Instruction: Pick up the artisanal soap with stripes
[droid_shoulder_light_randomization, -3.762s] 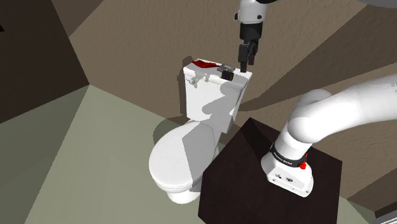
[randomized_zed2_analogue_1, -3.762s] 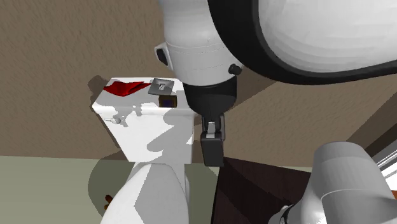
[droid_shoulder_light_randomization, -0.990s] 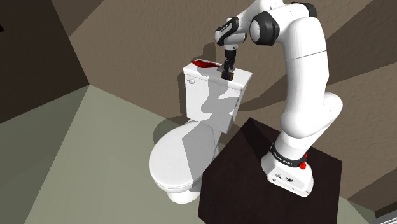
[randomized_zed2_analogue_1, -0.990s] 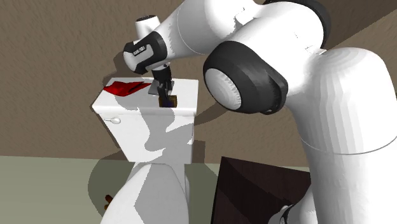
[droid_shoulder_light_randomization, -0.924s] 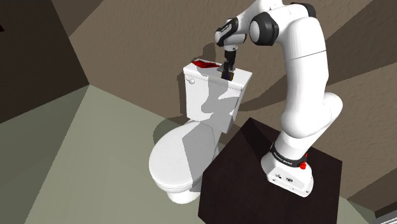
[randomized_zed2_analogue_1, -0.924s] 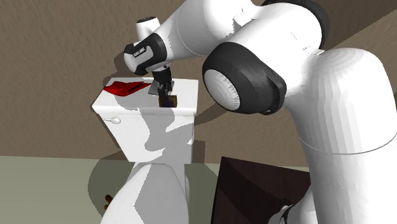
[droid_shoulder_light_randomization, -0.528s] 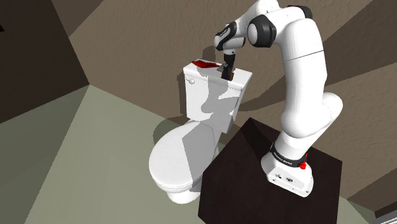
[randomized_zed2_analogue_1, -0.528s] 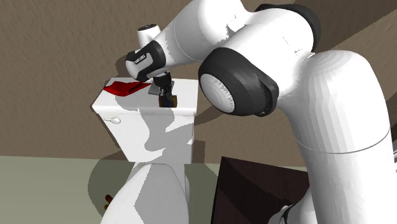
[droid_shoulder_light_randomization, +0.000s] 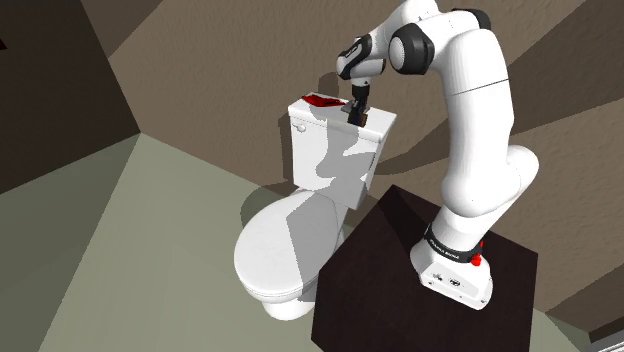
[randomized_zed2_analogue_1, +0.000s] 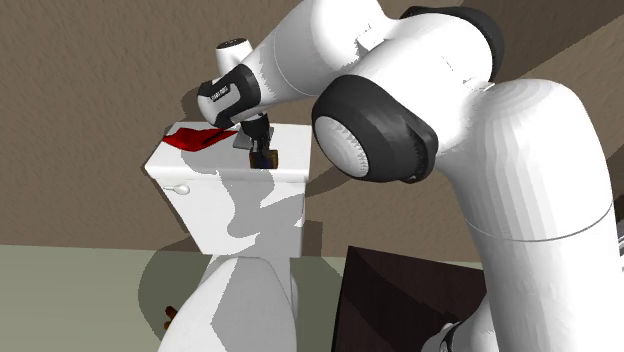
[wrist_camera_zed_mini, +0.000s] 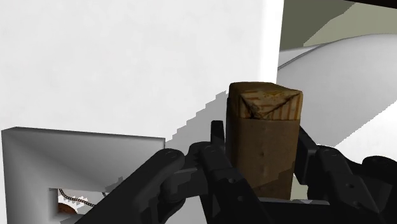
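Note:
The soap (wrist_camera_zed_mini: 264, 137) is a brown block with a tan striped end, standing between my two black fingers in the wrist view. My gripper (wrist_camera_zed_mini: 263, 167) is shut on it, one finger pressed to each side. In the shoulder view the gripper (droid_shoulder_light_randomization: 356, 110) points down at the white toilet tank lid (droid_shoulder_light_randomization: 325, 112), with the soap (droid_shoulder_light_randomization: 361, 122) at its tip. The second exterior view has the gripper (randomized_zed2_analogue_1: 259, 146) on the small dark soap (randomized_zed2_analogue_1: 266, 160) near the lid's right end. I cannot tell whether the soap still rests on the lid.
A red cloth (randomized_zed2_analogue_1: 195, 138) lies on the lid's left part, and a grey square dish (wrist_camera_zed_mini: 76, 159) sits right beside the soap. Below the tank is the white toilet bowl (droid_shoulder_light_randomization: 275, 255). My dark stand (droid_shoulder_light_randomization: 400, 285) is close to the toilet, and brown walls rise behind.
The fingers, open around the soap a second ago, have closed on it. The arm has shifted only slightly; the soap stays in the same spot on the lid.

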